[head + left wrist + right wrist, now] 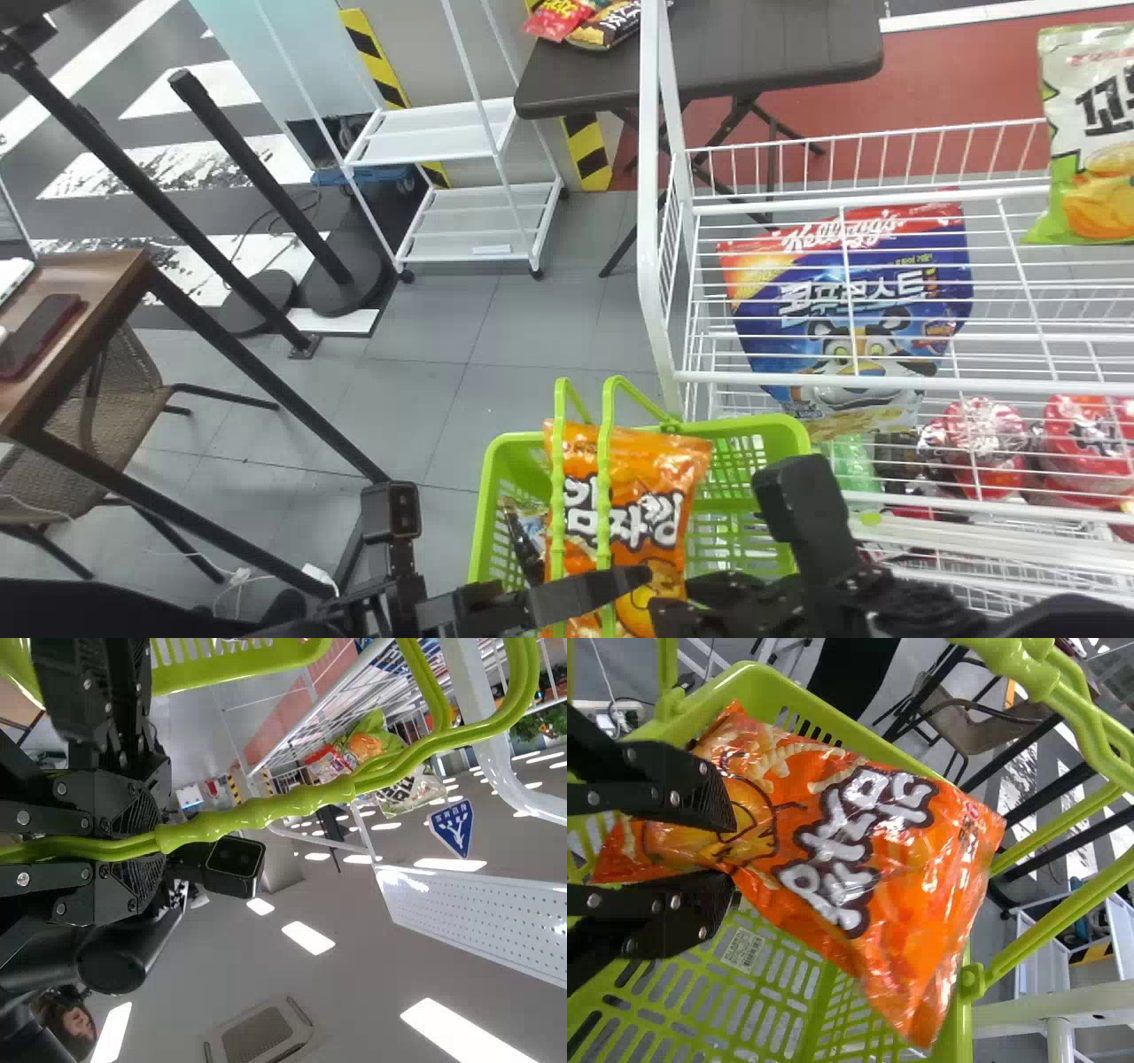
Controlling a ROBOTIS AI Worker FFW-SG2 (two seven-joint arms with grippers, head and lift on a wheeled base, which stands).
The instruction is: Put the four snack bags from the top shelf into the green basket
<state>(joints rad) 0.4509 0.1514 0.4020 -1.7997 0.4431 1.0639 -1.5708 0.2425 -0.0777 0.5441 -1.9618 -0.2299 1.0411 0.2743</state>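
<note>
My right tool pinches the near end of the puffy orange plastic snack bag, whose film bunches between the fingertips. The rest of the bag lies ahead of that tool and slightly to its left, over the opening of the light-green slotted plastic basket. My left tool, just left of the right one, is closed around the green basket handles.

Those handles arch across the bag's face, between it and the head camera, and stand in the way ahead of my right tool. A dark snack packet sits in the basket, to the left of the orange bag and ahead and left of my right tool. Ahead and to the right of that tool stands a white wire rack with a blue-and-red cereal pouch; red shiny packs are lower in it. A pale bag with green edges is farther off on the same side.

The orange bag's long axis runs away from my right tool, with its broad, crimped free end pointing up above the basket's far rim and its printed face turned back toward the head camera.
</note>
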